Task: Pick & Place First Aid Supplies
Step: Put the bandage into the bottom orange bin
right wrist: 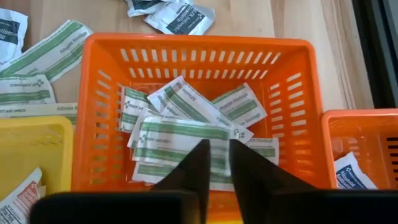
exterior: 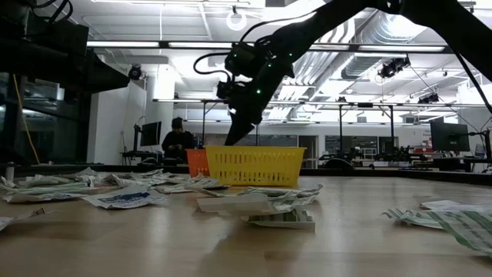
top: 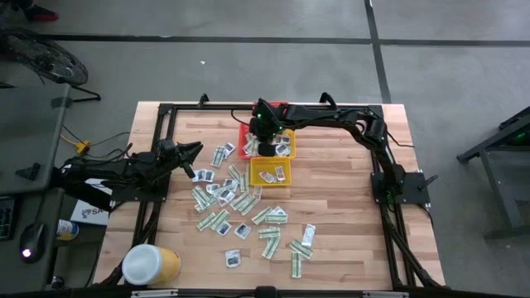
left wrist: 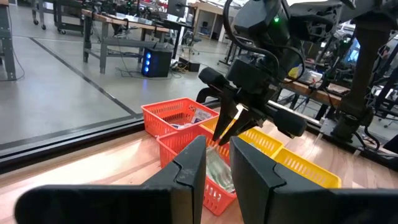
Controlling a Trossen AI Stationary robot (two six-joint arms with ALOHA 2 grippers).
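Observation:
Many first aid supplies point(top: 240, 207), small green-and-white and white-and-blue packets, lie scattered flat on the wooden table. Four small baskets stand close together at mid-table: red point(top: 277, 108), orange point(right wrist: 186, 56) and two yellow point(top: 272, 172). My right gripper point(right wrist: 214, 158) hangs over the orange basket, pointing steeply down, its fingers slightly open with nothing between them. Several green-and-white packets point(right wrist: 180, 134) lie in a pile on that basket's floor just below the fingertips. My left gripper point(left wrist: 217, 165) rests level at the table's left edge, open, with nothing between its fingers.
The basket beside the orange one holds a white-and-blue packet point(right wrist: 351, 174); a yellow basket point(right wrist: 31, 155) holds packets too. A big yellow tub with a white lid point(top: 149, 265) stands at the near left corner. A black frame point(top: 166, 112) borders the table. A person point(exterior: 178, 142) stands far behind.

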